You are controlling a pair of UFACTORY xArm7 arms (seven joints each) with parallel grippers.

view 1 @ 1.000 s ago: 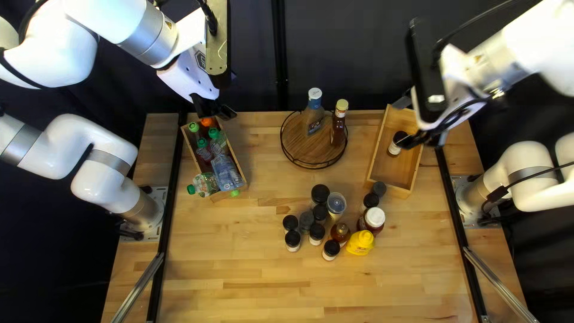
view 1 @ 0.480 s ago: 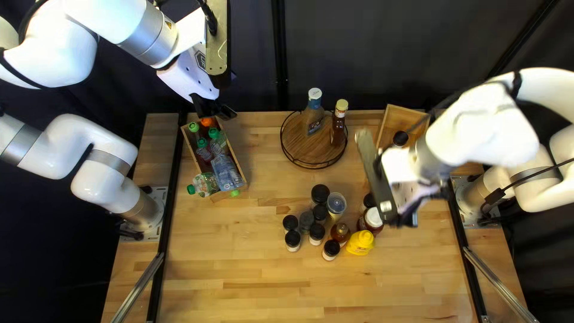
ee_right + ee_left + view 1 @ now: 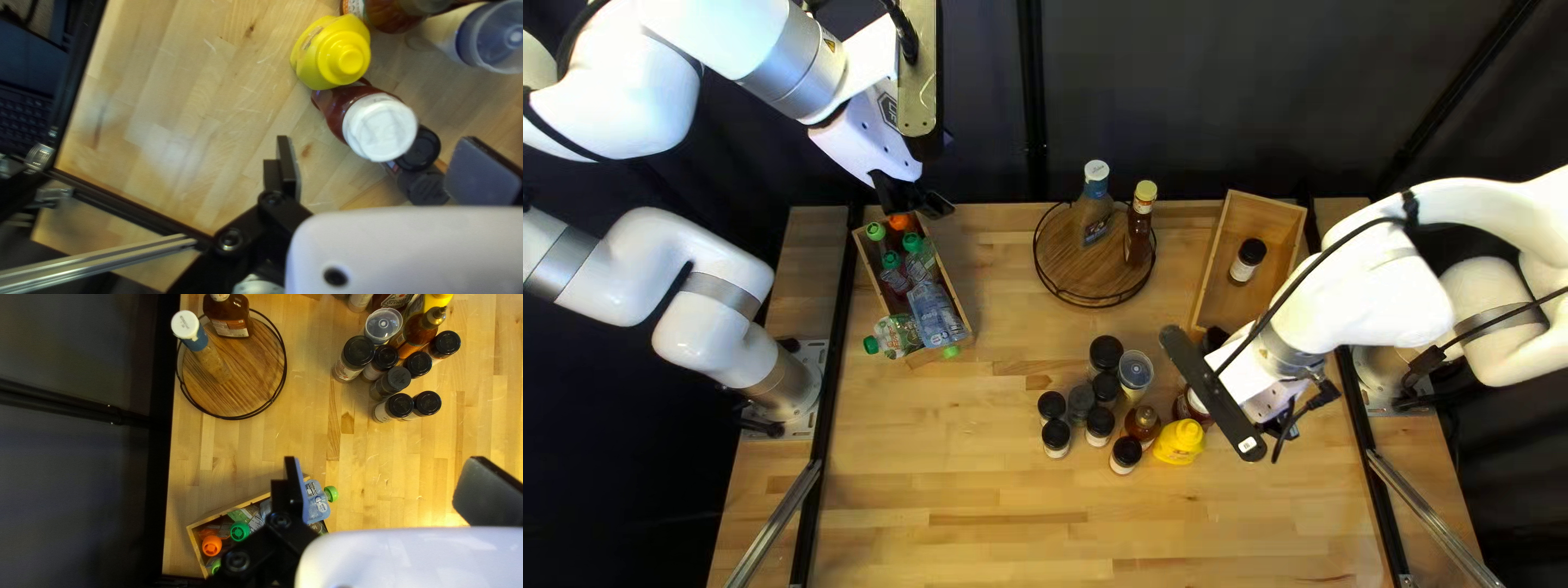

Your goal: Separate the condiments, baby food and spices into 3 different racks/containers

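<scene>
My left gripper (image 3: 917,204) hangs open over the far end of the left wooden box (image 3: 956,306), which holds baby food pouches (image 3: 933,314); the left wrist view shows the gripper (image 3: 381,492) empty. My right gripper (image 3: 1285,412), mostly hidden by its arm, is above the table right of the bottle cluster. In its wrist view the open gripper (image 3: 381,171) has a white-capped brown bottle (image 3: 379,128) ahead, touching neither finger, beside a yellow mustard bottle (image 3: 330,51) and black-capped jars (image 3: 418,149). One spice jar (image 3: 1247,261) stands in the right wooden box (image 3: 1231,223).
Two sauce bottles (image 3: 1139,227) stand on the round wire-rimmed rack (image 3: 1067,256) at the table's far edge. Several spice jars (image 3: 1055,438), a clear-lidged bottle (image 3: 1135,372) and an amber bottle (image 3: 1142,423) crowd mid-table. A metal rail (image 3: 98,261) runs past the table's near corner.
My right arm has swung from over the right wooden box toward the near side, beside the bottle cluster. The jar in that box is in plain view. My left arm has stayed still.
</scene>
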